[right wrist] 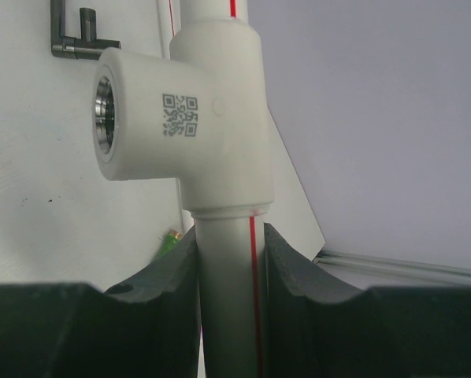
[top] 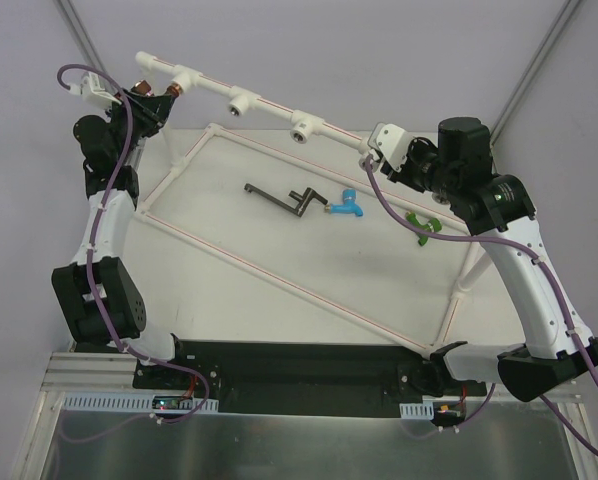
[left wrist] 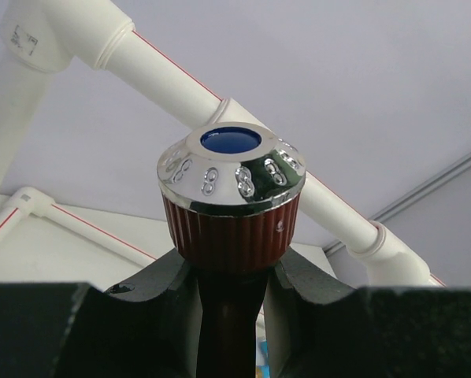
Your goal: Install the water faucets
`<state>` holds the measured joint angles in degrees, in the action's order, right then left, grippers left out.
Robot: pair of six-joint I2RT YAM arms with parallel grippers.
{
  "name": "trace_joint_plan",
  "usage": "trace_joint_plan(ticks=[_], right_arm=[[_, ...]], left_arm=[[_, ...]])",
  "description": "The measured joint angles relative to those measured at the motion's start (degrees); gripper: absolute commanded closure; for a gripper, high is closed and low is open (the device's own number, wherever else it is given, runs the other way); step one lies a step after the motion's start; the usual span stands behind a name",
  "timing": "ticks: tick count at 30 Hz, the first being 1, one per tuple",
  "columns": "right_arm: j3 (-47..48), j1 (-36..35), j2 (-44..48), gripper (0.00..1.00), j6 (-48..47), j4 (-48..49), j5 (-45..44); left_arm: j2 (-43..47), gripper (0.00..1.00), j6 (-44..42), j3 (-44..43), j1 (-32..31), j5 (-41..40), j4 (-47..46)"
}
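My left gripper (top: 162,100) is shut on the red-brown faucet (left wrist: 231,228), jaws clamped on its dark stem below the shiny blue-topped knob. In the top view it holds the faucet (top: 177,94) against the leftmost tee of the white pipe frame's raised rail (top: 269,105). My right gripper (top: 377,148) is shut on that rail's right end, its jaws round the pipe (right wrist: 228,260) just below a tee with an empty metal-lined socket (right wrist: 104,110). The blue faucet (top: 347,206) and the green faucet (top: 425,226) lie on the table inside the frame.
A dark angled tap piece (top: 284,198) lies left of the blue faucet and shows in the right wrist view (right wrist: 76,38). Two more open sockets (top: 241,104) (top: 301,131) face forward on the rail. The frame's base pipes (top: 279,285) cross the table diagonally.
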<state>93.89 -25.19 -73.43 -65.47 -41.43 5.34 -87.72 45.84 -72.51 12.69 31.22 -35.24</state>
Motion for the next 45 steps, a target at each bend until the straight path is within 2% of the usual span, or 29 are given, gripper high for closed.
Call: trace_joint_plan(ticks=[9, 23, 33, 45], right_arm=[[0.0, -0.2, 0.1, 0.98, -0.1, -0.2, 0.0], [0.0, -0.3, 0.1, 0.98, -0.2, -0.2, -0.2], [-0.1, -0.4, 0.1, 0.98, -0.2, -0.1, -0.2], [-0.4, -0.6, 0.2, 0.98, -0.5, 0.2, -0.4]], left_arm=[[0.7, 1.0, -7.8, -0.1, -0.1, 0.4, 1.4], [2.8, 1.0, -28.6, -0.1, -2.4, 0.0, 4.2], [3.1, 1.0, -37.1, 0.1, -3.0, 0.3, 4.5], [3.0, 1.0, -42.8, 0.7, -3.0, 0.9, 3.9]])
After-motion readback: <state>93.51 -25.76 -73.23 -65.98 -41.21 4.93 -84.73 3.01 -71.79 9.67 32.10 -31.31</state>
